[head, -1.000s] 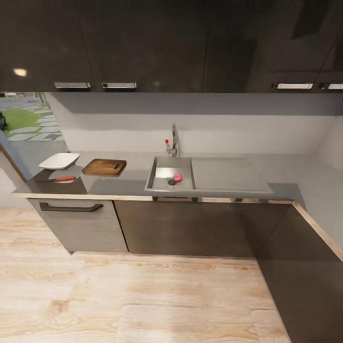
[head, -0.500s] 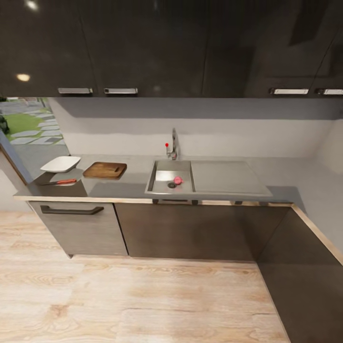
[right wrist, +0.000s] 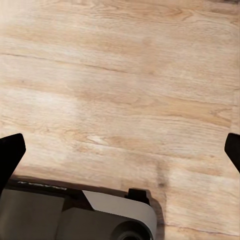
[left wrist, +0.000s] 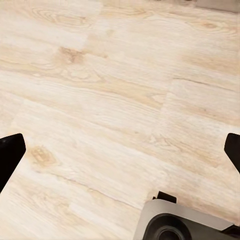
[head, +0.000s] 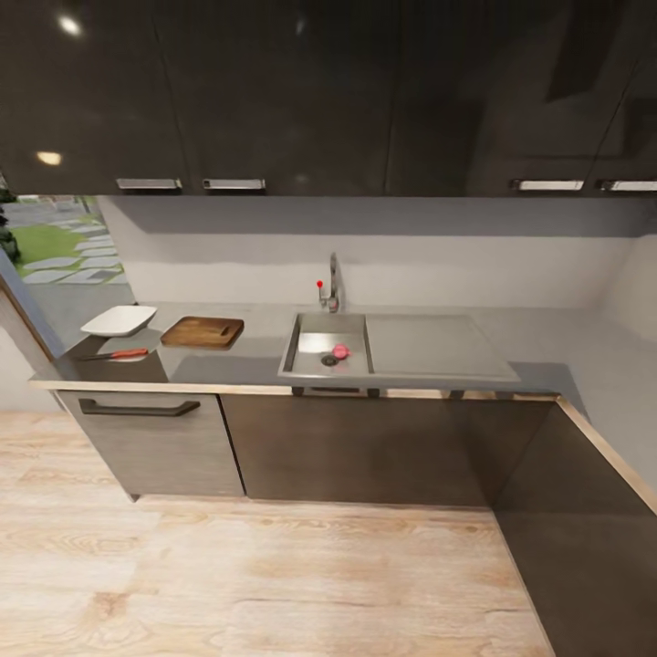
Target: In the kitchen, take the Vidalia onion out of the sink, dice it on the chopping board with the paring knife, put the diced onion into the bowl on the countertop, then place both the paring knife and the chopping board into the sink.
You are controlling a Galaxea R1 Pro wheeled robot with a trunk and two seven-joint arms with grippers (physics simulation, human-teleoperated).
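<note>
Head view shows you nothing is done yet: onion [head: 340, 350] sits in the sink [head: 301, 330], board [head: 203, 332] and knife [head: 117, 354] at nine o'clock. Both claws gape wide, holding nothing.

The left tool [left wrist: 120, 150] hangs over a pale, knotty wood-plank floor [left wrist: 110, 90], its two black fingertips [left wrist: 10, 152] set wide apart at opposite edges. A rounded grey-and-black part of the robot's base [left wrist: 175, 225] sits below them.
</note>
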